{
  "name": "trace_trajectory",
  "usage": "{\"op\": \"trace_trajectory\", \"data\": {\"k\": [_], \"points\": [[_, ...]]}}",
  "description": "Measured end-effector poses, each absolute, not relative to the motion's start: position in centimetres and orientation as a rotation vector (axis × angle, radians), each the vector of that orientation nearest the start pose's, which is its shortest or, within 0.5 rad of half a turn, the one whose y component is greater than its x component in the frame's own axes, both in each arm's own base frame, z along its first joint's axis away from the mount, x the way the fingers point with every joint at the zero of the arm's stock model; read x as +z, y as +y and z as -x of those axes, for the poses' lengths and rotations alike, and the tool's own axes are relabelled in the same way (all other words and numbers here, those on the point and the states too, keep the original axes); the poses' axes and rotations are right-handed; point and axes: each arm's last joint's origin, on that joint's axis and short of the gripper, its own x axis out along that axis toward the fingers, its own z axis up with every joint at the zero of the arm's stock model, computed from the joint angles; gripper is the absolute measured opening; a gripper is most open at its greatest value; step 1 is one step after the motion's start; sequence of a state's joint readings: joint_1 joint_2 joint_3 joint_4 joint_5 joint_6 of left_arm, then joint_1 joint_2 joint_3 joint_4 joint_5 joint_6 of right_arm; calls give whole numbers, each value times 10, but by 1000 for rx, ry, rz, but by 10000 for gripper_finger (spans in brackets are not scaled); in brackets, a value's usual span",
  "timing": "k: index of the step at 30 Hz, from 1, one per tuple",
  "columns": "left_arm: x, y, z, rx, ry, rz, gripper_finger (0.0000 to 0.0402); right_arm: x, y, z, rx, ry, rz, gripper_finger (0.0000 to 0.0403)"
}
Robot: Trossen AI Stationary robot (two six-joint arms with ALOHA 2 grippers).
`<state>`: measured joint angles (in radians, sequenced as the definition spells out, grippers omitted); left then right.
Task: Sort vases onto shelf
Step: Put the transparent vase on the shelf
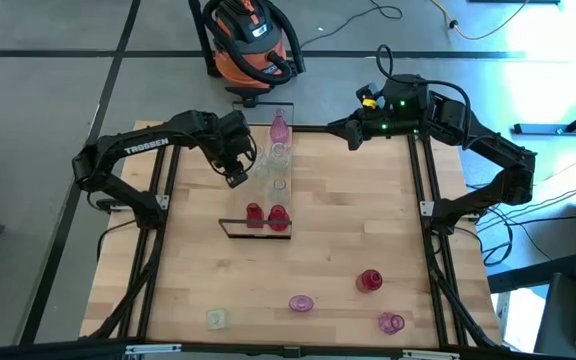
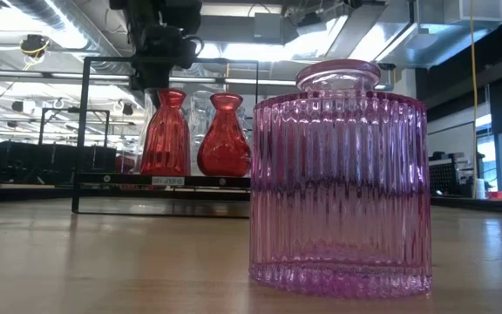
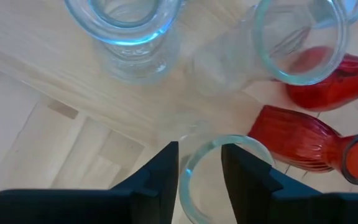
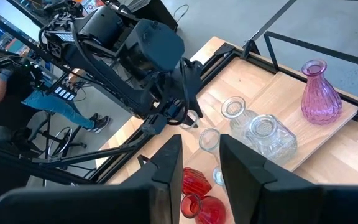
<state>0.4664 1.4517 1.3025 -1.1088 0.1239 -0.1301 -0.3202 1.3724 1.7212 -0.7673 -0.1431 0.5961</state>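
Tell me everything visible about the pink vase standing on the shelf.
The pink vase is translucent ribbed glass with a round belly, narrow neck and flared open mouth. It stands upright at the far end of the shelf, beside the black frame, apart from the clear vases next along. Nothing touches it except the plank.
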Motion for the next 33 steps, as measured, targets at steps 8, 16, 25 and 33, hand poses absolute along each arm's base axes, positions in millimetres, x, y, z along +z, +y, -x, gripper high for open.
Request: {"op": "trace_trajectory", "data": {"k": [8,16,25,33], "points": [[297,118,-243,378,1187,499,114,463,-80,-254,-293,345,-682,91],[312,118,-242,357,1157,474,114,463,-80,-254,-292,345,-682,91],[350,122,-237,414,1105,415,114,463,-80,-254,-284,345,-684,91],[372,86,-190,262,1268,585,114,464,-80,-254,-283,343,-684,91]]}}
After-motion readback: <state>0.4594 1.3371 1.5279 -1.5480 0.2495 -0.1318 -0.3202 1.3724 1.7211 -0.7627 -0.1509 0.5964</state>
